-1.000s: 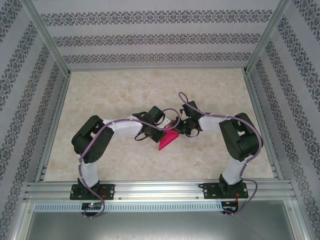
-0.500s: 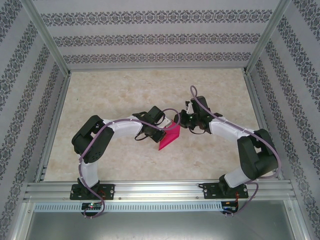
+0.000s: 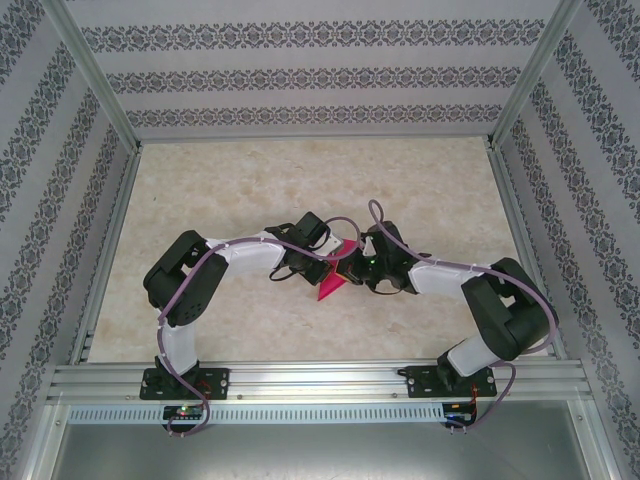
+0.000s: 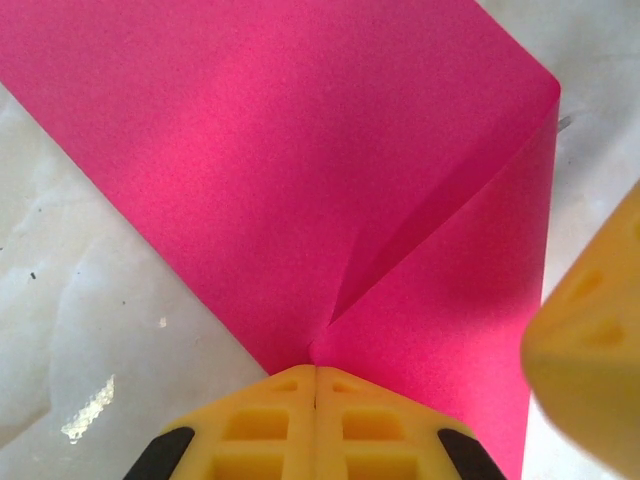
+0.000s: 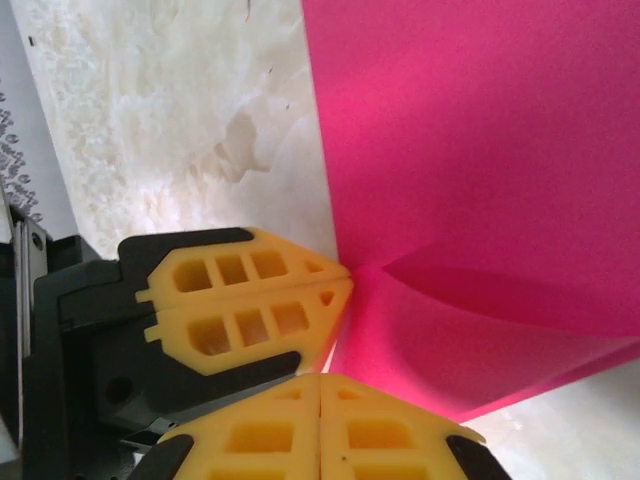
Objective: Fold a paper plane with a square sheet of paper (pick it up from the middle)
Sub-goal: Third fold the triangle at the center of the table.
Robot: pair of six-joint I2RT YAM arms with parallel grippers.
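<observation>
The square sheet of paper [image 3: 328,286] is magenta-pink and folded into a pointed, two-layer wedge at the table's middle. My left gripper [image 4: 315,372] is shut on its edge, where a crease [image 4: 400,245] runs out from the fingertips. The paper [image 4: 260,150] spreads away above them. My right gripper [image 5: 320,382] is shut, its tips just above the paper [image 5: 470,130], with nothing showing between the pads. The left fingers [image 5: 250,295] sit right beside it. From above, the left gripper [image 3: 318,268] and the right gripper [image 3: 350,268] meet over the paper's middle.
The marble-look table [image 3: 250,190] lies between aluminium rails [image 3: 110,240] and patterned walls. Both arms bend inward over the centre, with purple cables [image 3: 375,215] looping above the wrists. Open tabletop lies behind and to either side of them.
The right arm drew back toward the far right, then swung in and down, so its gripper now sits against the left one at the paper. The left arm and paper stayed put.
</observation>
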